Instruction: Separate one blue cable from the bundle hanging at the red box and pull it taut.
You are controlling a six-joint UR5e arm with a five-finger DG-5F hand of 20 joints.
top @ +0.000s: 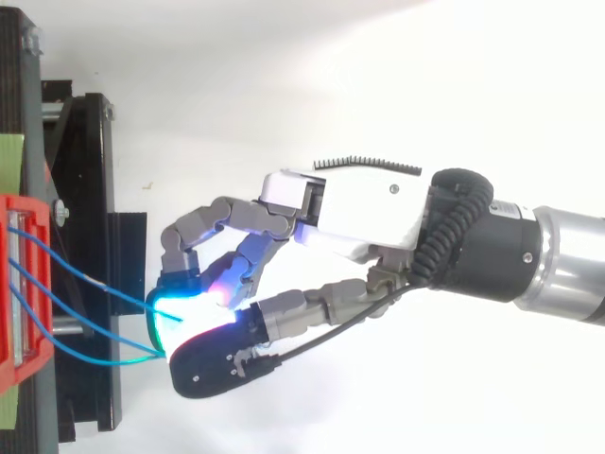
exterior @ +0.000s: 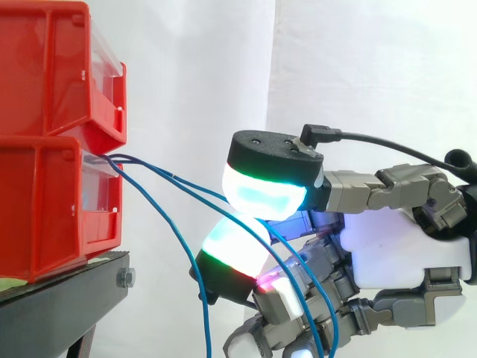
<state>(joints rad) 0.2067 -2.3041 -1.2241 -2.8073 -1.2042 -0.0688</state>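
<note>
1. A thin blue cable (exterior: 173, 176) leaves the front of the lower red bin and runs in a nearly straight, gently sloping line to my hand (exterior: 402, 253).
2. It ends up between two of my glowing fingertips (exterior: 264, 195). One thick pad with a black cap sits above it and a second pad (exterior: 232, 250) lies just below.
3. My fingers are curled and pinch this cable between those two pads. From above, it meets the cyan glow at the tip of my hand (top: 369, 213).
4. A second blue strand (exterior: 195, 198) runs just beneath the first and reaches the same pinch. I cannot tell whether the pads hold it too.
5. Past the pinch, blue strands drop across my lower fingers and leave the bottom edge of the side view.
6. A loose blue strand (exterior: 182, 246) sags away from the others in a long curve, apart from my fingertips.
7. All the strands start at separate spots along the top front edge of the lower red plastic bin (exterior: 45, 209), above its clear front panel (exterior: 100, 198).
8. An upper red plastic bin (exterior: 45, 67) is stacked directly on it. I cannot tell what either bin contains.
9. Both bins rest on a black metal stand (exterior: 59, 298), before a white curtain (exterior: 194, 74).
</note>
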